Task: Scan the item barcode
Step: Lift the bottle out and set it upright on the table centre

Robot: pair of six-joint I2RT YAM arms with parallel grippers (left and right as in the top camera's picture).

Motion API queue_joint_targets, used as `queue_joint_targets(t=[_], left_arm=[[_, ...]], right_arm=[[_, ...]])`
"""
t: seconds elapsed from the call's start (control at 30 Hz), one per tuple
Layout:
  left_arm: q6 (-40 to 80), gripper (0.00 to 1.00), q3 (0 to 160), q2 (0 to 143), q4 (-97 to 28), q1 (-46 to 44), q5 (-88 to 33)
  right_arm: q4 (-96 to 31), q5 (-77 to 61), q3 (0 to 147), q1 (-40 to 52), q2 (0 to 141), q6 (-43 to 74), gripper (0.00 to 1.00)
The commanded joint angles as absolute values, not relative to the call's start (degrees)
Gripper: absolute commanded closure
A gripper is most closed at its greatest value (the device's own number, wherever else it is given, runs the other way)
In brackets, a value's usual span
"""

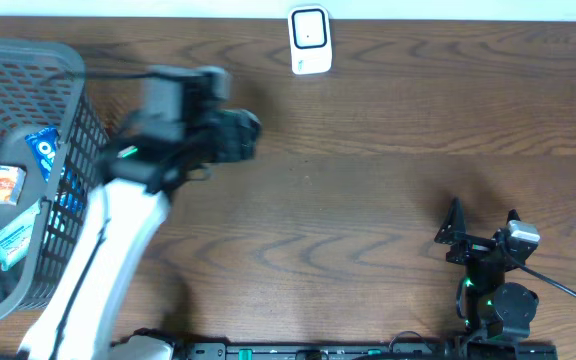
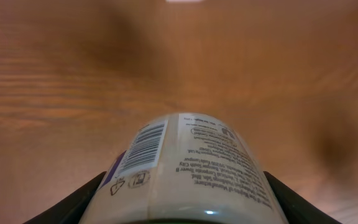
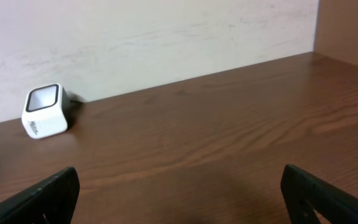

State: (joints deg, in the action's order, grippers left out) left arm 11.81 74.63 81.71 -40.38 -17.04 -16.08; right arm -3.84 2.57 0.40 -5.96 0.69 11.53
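1. the left gripper (image 2: 182, 205) is clamping its fingers (image 2: 79, 202) on a white bottle (image 2: 191, 168), carrying it in the air above the left part of the table (image 1: 368, 200); the overhead view is blurring this arm.
2. the bottle's barcode (image 2: 143, 146) is showing on the label, facing up toward the wrist camera.
3. the scanner (image 1: 309, 40) is sitting at the table's far edge, well apart from the bottle.
4. the right gripper (image 1: 480, 232) is resting near the front right corner, its fingers spread wide and holding nothing.
5. a basket (image 1: 68, 75) at the left edge is holding other packets.
6. judged progress: the pick-up is done; presenting the barcode to the scanner is remaining.
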Motion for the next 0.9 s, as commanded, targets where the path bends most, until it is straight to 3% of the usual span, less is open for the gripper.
queue_joint_targets(t=[0.0, 0.17, 0.33, 0.43, 0.67, 0.77, 0.87], left_arm=[[-5.15, 0.41, 75.55, 89.49, -39.92, -21.15, -12.95], [-19.88, 0.41, 75.55, 98.21, -40.14, -24.34, -12.51], [-14.13, 0.41, 75.55, 100.75, -38.11, -24.64, -10.63], [1.67, 0.41, 75.55, 100.73, -34.94, -24.56, -10.35], [65.56, 0.41, 74.83, 100.75, -35.27, -24.58, 2.24], [82.56, 0.41, 73.69, 101.25, -35.29, -24.84, 2.63], [89.1, 0.41, 73.38, 102.41, -35.53, -24.84, 2.63]], right_arm=[[-4.01, 3.09, 0.32, -5.58, 0.38, 11.94, 0.01], [-4.01, 3.09, 0.32, -5.58, 0.38, 11.94, 0.01], [-4.01, 3.09, 0.32, -5.58, 0.38, 11.94, 0.01], [-4.01, 3.09, 0.32, -5.58, 0.38, 11.94, 0.01], [-4.01, 3.09, 0.32, -5.58, 0.38, 11.94, 0.01], [-4.01, 3.09, 0.32, -5.58, 0.38, 11.94, 0.01], [-4.01, 3.09, 0.32, -5.58, 0.38, 11.94, 0.01]])
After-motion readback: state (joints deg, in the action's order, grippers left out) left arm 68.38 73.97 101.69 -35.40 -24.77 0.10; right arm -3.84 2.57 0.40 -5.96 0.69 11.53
